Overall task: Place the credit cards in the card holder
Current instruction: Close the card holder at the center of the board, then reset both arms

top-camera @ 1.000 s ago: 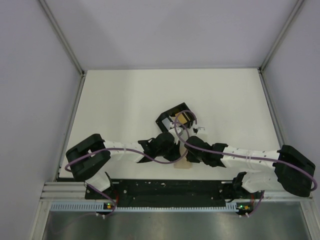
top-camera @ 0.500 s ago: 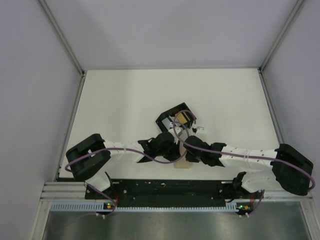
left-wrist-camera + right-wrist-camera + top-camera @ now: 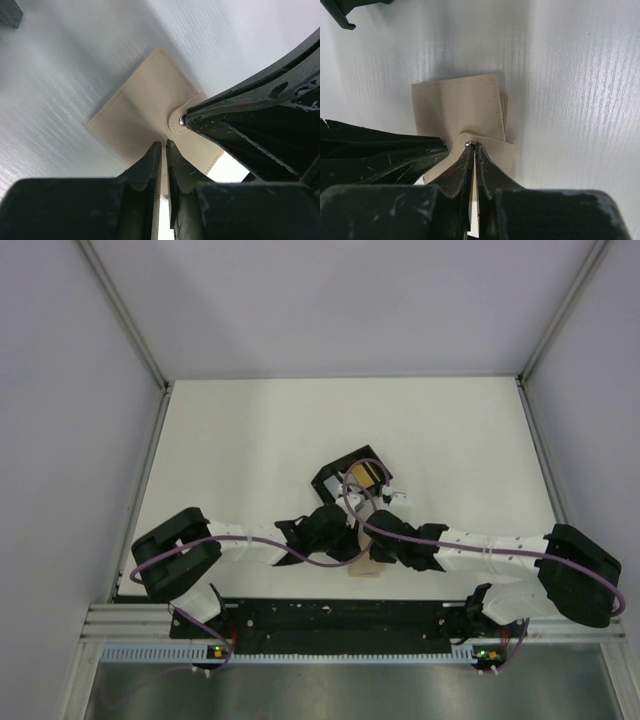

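Jaws on both arms press on the flat card holder (image 3: pixel 455 107), snap tab (image 3: pixel 495 150) toward the right arm (image 3: pixel 480 545).

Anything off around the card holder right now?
Nothing spilled or damaged. The card holder has layers that are not flush: an inner layer pokes past one side in the right wrist view. The left gripper and right gripper both press on it, jaws nearly shut, the right one at the snap tab.

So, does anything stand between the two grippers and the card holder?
Nothing visible does. Both are on the card holder: the left gripper has its shut jaws on the holder's face, and the right gripper has its jaws pressing on the snap tab.
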Robot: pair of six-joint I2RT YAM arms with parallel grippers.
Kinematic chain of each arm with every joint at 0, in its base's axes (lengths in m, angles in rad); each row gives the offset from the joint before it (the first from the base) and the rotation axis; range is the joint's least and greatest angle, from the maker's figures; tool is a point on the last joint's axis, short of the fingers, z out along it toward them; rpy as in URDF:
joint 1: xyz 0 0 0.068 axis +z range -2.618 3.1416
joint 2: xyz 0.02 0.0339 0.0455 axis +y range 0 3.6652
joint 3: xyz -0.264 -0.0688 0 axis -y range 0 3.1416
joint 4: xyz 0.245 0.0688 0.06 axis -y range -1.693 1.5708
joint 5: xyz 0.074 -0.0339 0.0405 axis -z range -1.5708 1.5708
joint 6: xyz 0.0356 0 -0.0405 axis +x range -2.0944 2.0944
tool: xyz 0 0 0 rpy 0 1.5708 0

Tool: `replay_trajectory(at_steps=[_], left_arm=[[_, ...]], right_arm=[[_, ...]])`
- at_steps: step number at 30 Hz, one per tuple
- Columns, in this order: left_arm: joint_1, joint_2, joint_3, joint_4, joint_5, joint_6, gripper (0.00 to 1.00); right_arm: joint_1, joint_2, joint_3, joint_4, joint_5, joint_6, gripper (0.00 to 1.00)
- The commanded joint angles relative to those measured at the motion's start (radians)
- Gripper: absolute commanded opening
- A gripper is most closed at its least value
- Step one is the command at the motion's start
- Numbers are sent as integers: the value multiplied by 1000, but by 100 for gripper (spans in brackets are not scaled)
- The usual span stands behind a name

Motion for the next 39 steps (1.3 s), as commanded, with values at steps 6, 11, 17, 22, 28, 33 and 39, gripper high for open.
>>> replay_trajectory(at_steps=[6, 11, 17, 22, 28, 33, 39], left_arm=[[-15, 24, -24, -2, 49, 2, 12], [-15, -12, -38, -9, -18, -18, 14], [-14, -86, -21, -32, -124, -30, 27], [-13, -170, 8, -77, -219, -38, 48], [11, -321, -35, -161, -404, -90, 98], [180, -423, -73, -236, -354, -87, 98], [346, -548, -121, -289, -426, -67, 98]], right_arm=[[-14, 82, 21, -36, 30, 29, 1], [-15, -11, 10, -24, 47, -13, 6], [-61, -224, 31, 1, 98, -141, 16], [-150, -341, 7, -38, 90, -175, 25], [-362, -484, -74, -114, 95, -202, 69], [-621, -504, -99, -127, 6, -279, 99], [-756, -395, -49, -113, 133, -368, 99]])
